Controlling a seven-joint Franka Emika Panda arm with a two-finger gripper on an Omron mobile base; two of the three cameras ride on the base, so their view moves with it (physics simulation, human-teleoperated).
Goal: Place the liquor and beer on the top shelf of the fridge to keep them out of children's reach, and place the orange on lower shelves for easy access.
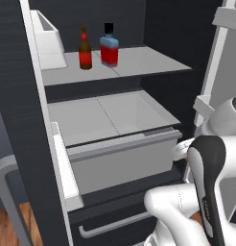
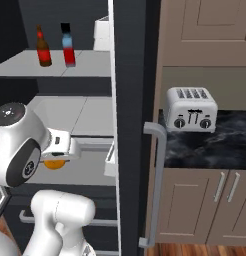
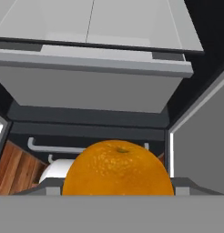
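Hand view has the orange [image 3: 117, 167] right up close, sitting between the gripper's fingers w/ the jaws spread wide around it, so it's held; just beyond it is the grey rail front of the lower shelves [image 3: 91, 63]. Fridge [image 1: 24, 120] stands open. On the top shelf [image 1: 139, 60], about midway back and toward the left, the beer [image 1: 85, 49] and the liquor [image 1: 109, 45] both stand upright, just beside each other but apart, beer on the left. From the right base view a sliver of orange shows under the wrist near the rail, in front of the lower shelves, not on them. Toaster [image 2: 190, 109] sits on the dark counter [image 2: 220, 145] to the right of the fridge, brown cabinets [image 2: 215, 200] below.
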